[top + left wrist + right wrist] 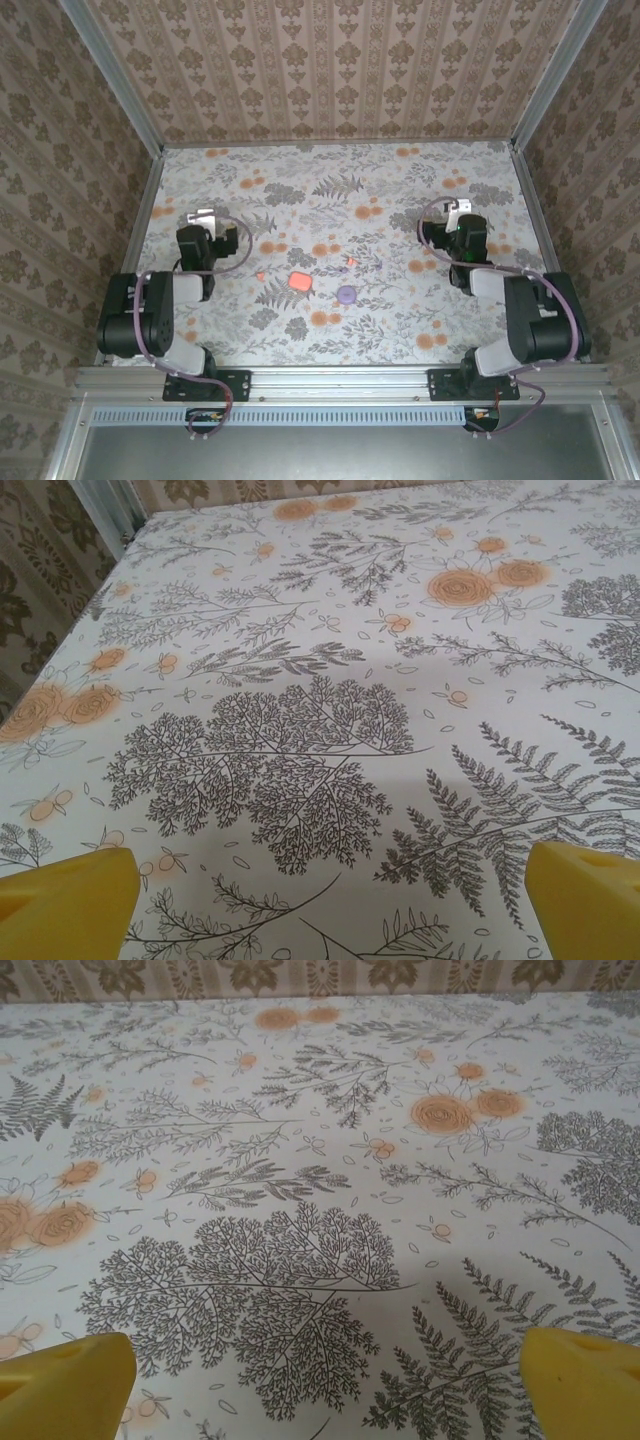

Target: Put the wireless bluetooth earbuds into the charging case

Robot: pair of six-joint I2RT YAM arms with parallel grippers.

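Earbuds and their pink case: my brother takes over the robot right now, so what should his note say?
Left gripper: open, empty, over the floral tablecloth.
Right gripper: open, empty too.
Small coral-pink rounded-square plastic charging case: middle of the cloth.
Tiny coral-pink earbuds: one left of the case, the other right of it, near a purple round disc.
Done: nothing yet.
Left: both earbuds into the case.

A lab-style robot test booth: wallpaper panels (340,70) close three sides of a floral-covered desk (250,345), framed by aluminium rails (340,376), with two arms (150,320) bolted at the near edge.
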